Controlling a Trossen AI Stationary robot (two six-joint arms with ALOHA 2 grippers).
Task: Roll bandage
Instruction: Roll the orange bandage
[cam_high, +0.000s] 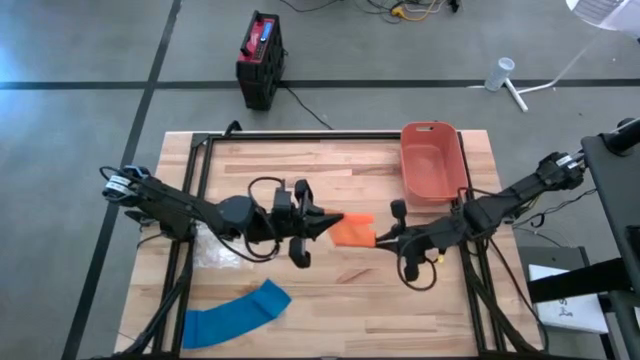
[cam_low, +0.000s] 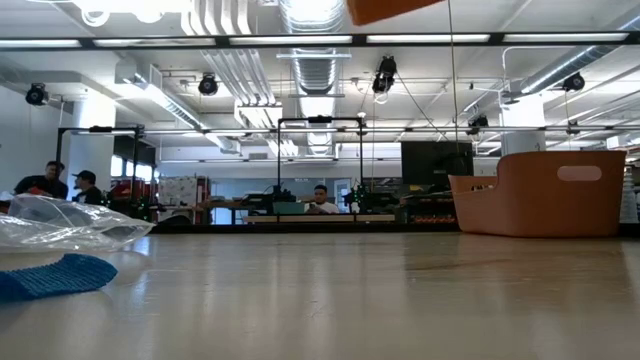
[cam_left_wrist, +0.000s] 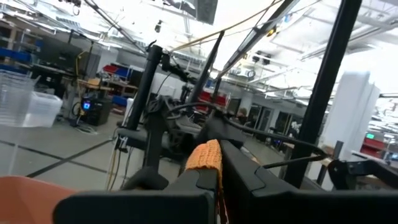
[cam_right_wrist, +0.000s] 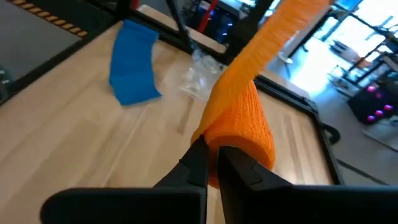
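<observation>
Currently, item one: orange bandage (cam_high: 352, 230), held above mid-table between both grippers. Left gripper (cam_high: 335, 222) pinches one end with jaws pressed together; right gripper (cam_right_wrist: 211, 155) clamps the rolled end likewise. Item two: blue bandage (cam_high: 235, 313), flat near the table (cam_high: 330, 310) front edge. Item three: red bin (cam_high: 432, 160), far side. Item four: clear plastic bag (cam_low: 65, 225).
</observation>
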